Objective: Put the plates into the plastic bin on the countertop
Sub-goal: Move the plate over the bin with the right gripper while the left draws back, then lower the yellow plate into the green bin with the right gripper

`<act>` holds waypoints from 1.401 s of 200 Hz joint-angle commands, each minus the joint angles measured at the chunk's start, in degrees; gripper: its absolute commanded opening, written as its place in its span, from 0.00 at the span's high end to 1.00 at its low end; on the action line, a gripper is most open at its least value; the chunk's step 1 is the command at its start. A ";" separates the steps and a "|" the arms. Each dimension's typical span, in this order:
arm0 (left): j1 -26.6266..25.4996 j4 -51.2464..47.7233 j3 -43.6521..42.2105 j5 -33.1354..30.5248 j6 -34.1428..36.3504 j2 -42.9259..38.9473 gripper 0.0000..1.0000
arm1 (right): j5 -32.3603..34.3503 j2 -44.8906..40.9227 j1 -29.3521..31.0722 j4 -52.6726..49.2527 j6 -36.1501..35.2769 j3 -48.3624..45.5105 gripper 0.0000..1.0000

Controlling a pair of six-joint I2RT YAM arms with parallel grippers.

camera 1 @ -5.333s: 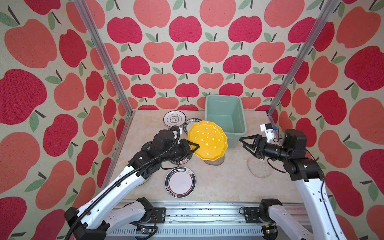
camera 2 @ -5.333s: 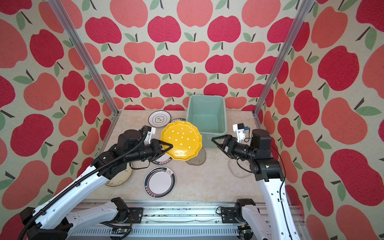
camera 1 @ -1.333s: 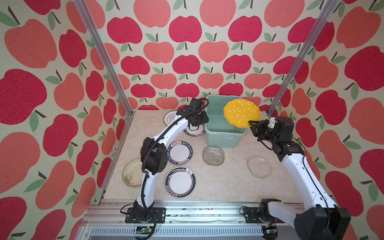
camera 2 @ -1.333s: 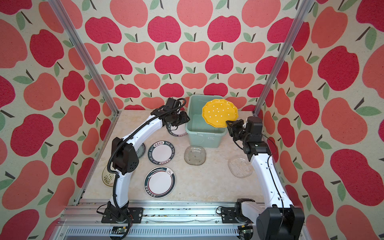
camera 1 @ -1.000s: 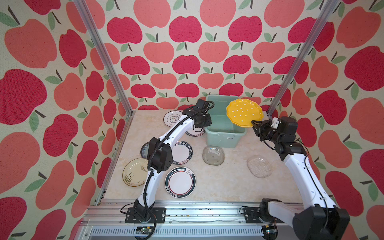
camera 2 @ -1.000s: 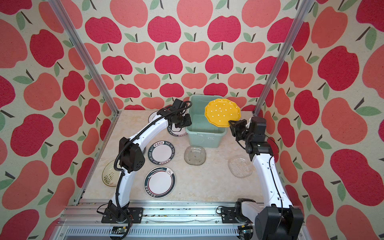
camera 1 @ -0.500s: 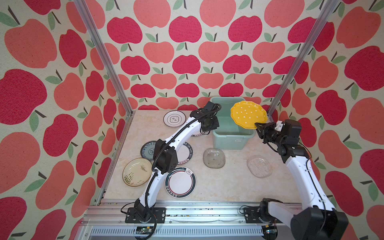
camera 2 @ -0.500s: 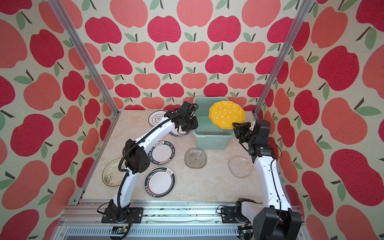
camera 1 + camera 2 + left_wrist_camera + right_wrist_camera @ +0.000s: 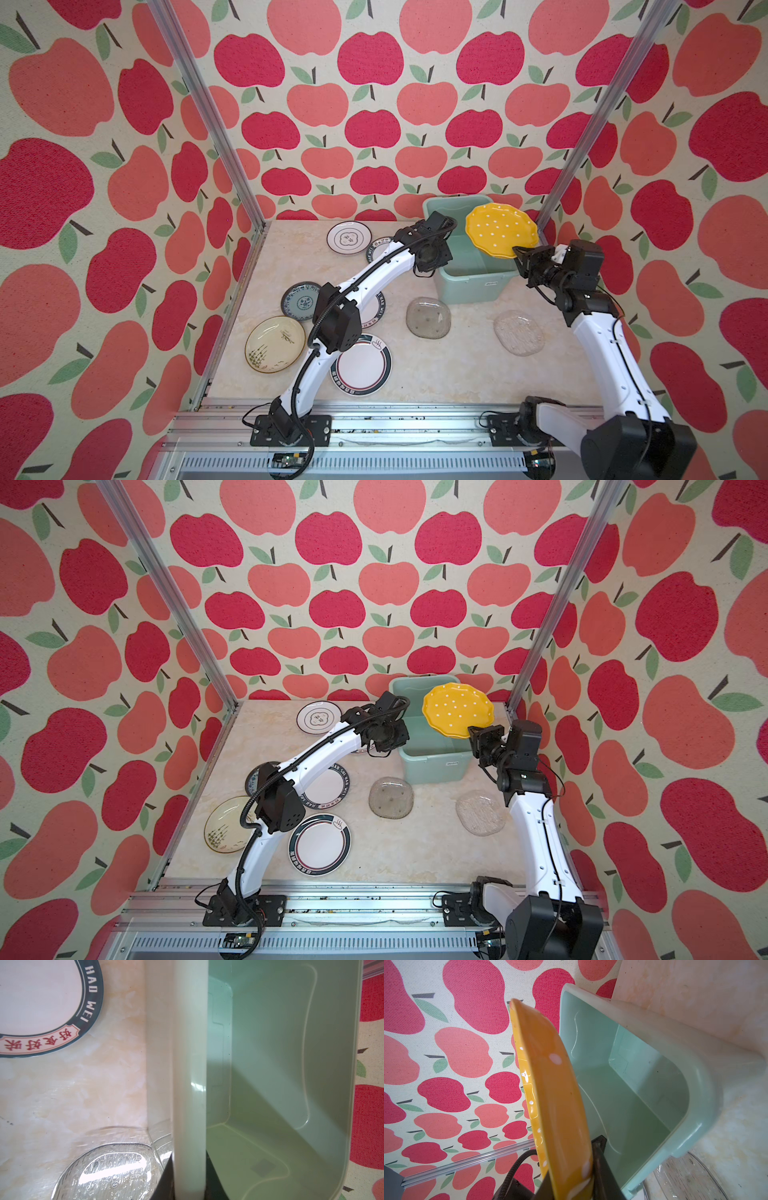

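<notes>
- Over the right side of the bin [image 9: 473,282], at the far right of the countertop [image 9: 457,374]: the yellow plate [image 9: 500,230] hangs tilted in the air, clear of the rim. Its right edge reaches out past the bin's right wall.
- Risk: the plate is pinched at its near edge only. My guess is that it could swing or slip in the grip, since all its weight sits beyond the jaws.
- Risk: if let go from here, it may clip the right rim and tip out toward the wall, or fall hard and chip.
- Risk: any tug on the left rim would shift the bin under the plate, or nudge the glass plate [image 9: 428,318] just beside its near left corner.
- Right gripper [image 9: 571,1178]: jaws narrow, clamped on the yellow plate's rim, one finger on each face.
- Left gripper [image 9: 189,1167]: jaws narrow, astride the bin's left rim and gripping it, with nothing else touched.
- Bin interior looks bare. The other plates lie on the countertop.
</notes>
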 commanded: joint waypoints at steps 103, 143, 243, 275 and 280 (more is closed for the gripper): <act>-0.01 30.13 -34.16 5.01 -9.43 -18.42 0.50 | 14.97 0.50 7.16 -9.20 0.60 14.48 0.98; 1.90 36.67 -40.21 7.91 -4.80 -25.29 0.39 | 25.76 4.45 15.09 -14.08 3.20 20.13 0.99; 5.68 31.87 -49.61 7.31 16.63 -45.20 0.29 | 42.74 19.03 23.04 -14.05 11.87 30.02 0.98; 6.66 31.28 -54.98 4.86 18.43 -51.15 0.29 | 46.72 23.77 25.34 -15.97 17.77 33.08 0.98; 6.84 31.36 -55.81 4.52 18.43 -52.07 0.29 | 47.33 24.44 25.97 -16.42 19.20 33.51 0.98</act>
